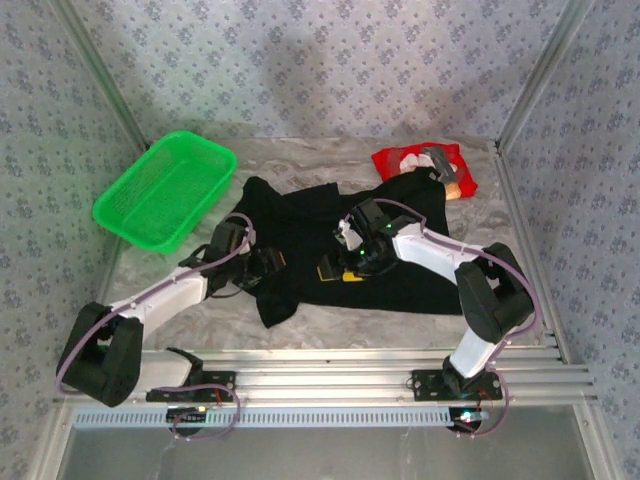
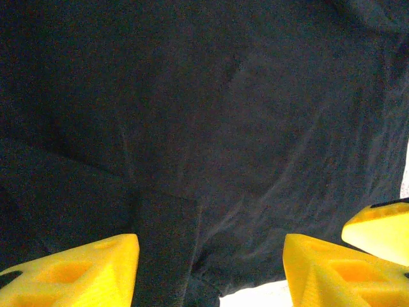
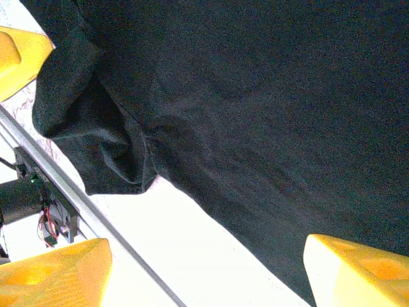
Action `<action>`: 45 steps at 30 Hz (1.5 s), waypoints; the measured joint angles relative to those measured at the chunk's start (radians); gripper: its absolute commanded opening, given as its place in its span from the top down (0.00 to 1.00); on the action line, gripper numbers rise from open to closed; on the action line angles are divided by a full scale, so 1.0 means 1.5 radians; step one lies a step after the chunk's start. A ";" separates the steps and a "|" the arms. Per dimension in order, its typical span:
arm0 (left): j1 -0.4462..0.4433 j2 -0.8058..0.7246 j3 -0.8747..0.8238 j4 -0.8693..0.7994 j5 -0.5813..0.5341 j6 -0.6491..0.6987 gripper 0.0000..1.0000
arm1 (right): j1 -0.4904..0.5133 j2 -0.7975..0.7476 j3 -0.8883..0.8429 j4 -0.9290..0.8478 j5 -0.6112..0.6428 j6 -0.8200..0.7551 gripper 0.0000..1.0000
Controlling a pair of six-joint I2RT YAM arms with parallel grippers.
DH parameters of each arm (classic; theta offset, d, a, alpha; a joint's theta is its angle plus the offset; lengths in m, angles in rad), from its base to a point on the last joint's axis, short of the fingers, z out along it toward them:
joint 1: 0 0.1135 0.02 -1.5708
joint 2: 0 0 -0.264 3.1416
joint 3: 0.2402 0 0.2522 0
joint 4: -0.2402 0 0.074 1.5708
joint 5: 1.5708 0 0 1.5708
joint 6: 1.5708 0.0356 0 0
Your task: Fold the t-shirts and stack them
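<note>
From the overhead camera I have the black t-shirt point(image 1: 400, 270) spread mostly flat across the middle of the marbled table point(image 1: 300, 165), with its near-left corner bunched up. The red t-shirt point(image 1: 420, 165) lies folded small at about 1 o'clock, right against the black one's far-right corner; I cannot tell whether the two overlap. The green mesh basket point(image 1: 165, 190) sits tilted at 10 o'clock, near the black shirt but clear of it.

Both arms reach in over the near half of the black shirt. The left gripper point(image 2: 211, 256) is at the shirt's 8 o'clock side, and the right gripper point(image 3: 208, 256) is just beside it, nearer the centre.

On the left wrist camera the yellow fingers point(image 2: 77, 272) stand well apart with creased black cloth spread beyond them — released, nothing pinched. The right wrist camera shows the same: its fingers point(image 3: 358, 265) are spread wide and hold nothing. Beyond them lie the shirt's rumpled hem, bare tabletop and the aluminium rail point(image 3: 77, 198).
</note>
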 measured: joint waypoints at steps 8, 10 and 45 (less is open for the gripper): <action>0.000 -0.091 -0.077 -0.041 -0.009 -0.011 0.39 | -0.006 0.000 -0.001 0.000 -0.005 0.000 0.19; -0.001 -0.125 -0.101 -0.051 -0.012 -0.023 0.38 | -0.007 0.000 -0.001 0.000 -0.005 0.000 0.19; -0.060 -0.229 -0.217 -0.014 -0.122 -0.193 0.47 | -0.012 0.001 0.005 0.000 -0.012 -0.001 0.20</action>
